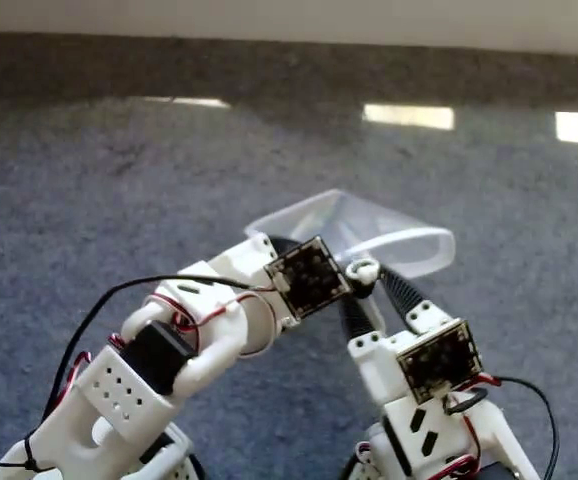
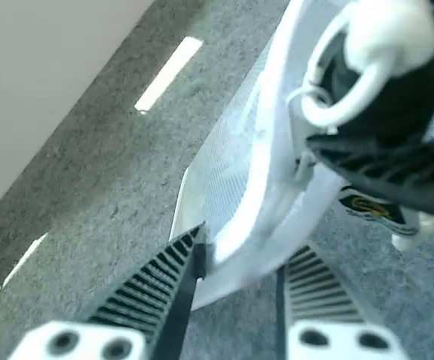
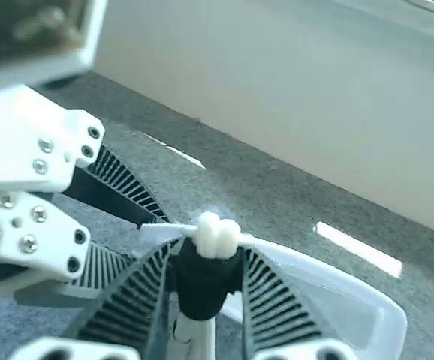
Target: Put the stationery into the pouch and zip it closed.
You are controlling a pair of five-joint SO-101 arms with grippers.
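1. The pouch [image 1: 369, 228], a translucent white mesh one, sits near the middle of the grey, carpet-like table [image 1: 119, 180], just past the point where the two arms meet. One end of it looks raised off the surface.
2. The left gripper [image 2: 251, 247] comes in from the near left. Its black ribbed fingers [image 2: 157, 292] are open around one edge of the pouch, and the fabric fills the gap between them.
3. The right gripper [image 3: 208, 259] comes in from the near right and meets the pouch just beside the left one. Its jaws are clamped on a small black piece with a white loop [image 3: 200, 289], which stands upright between them at the pouch's rim. We cannot tell whether this piece is the zip pull or a separate item.
4. In the left wrist view a white item with yellow-and-black print [image 2: 371, 206] shows below the right gripper's finger, beside the pouch's edge. We cannot tell whether it lies inside the pouch.
5. We cannot tell whether the zip is open or closed.
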